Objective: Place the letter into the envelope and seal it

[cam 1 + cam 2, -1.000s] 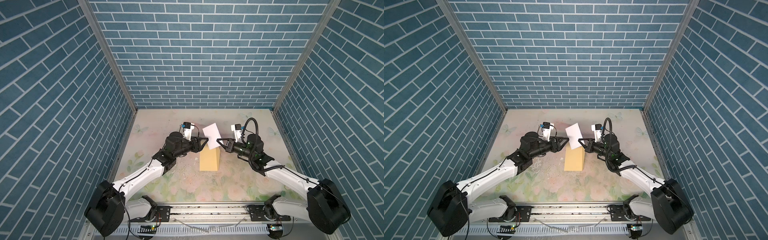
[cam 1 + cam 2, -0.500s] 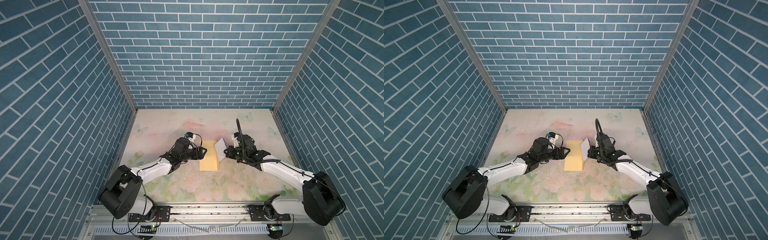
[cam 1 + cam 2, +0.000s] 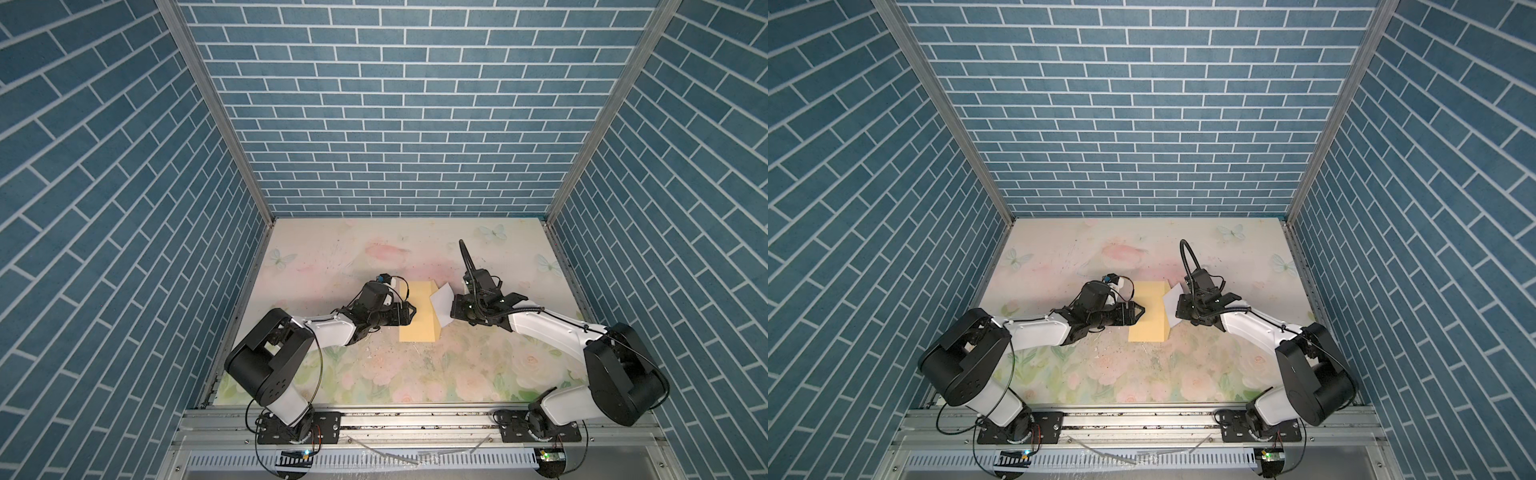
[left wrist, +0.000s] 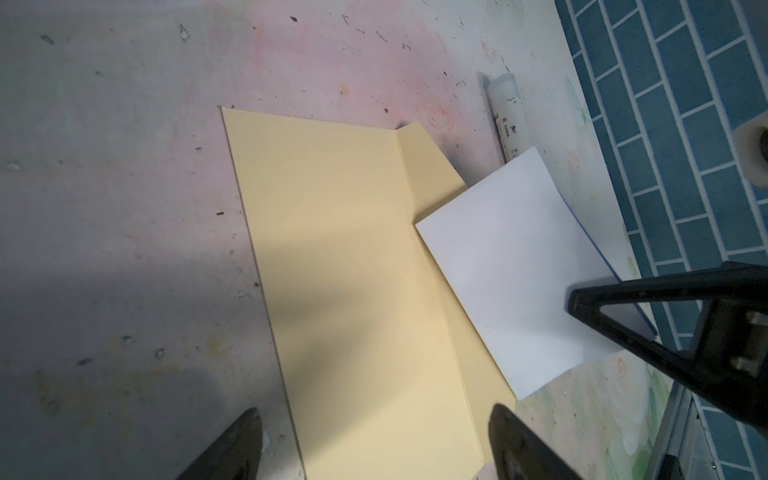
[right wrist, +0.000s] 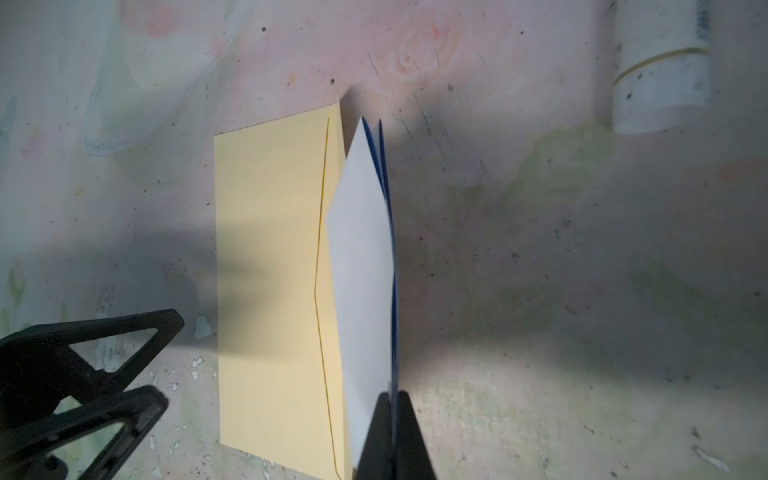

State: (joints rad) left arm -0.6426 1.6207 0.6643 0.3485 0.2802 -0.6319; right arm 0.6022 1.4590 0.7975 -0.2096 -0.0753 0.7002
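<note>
In both top views the envelope lies flat at the centre of the flowered table. The left gripper hovers at its left edge, jaws spread and empty; the right gripper, at centre right, pinches the folded letter, which leans over the envelope's right edge.

Left wrist view: the envelope fills the centre, its flap lying open towards the right; the white letter overlaps the flap at centre right and is not inside.

Right wrist view: at bottom centre the jaws are pressed together on the letter's lower edge; a blue border shows along its folds.

Judged progress: the letter is folded and brought to the opening; insertion and sealing remain.

A white glue stick lies at upper right; its print is too blurred to read.
</note>
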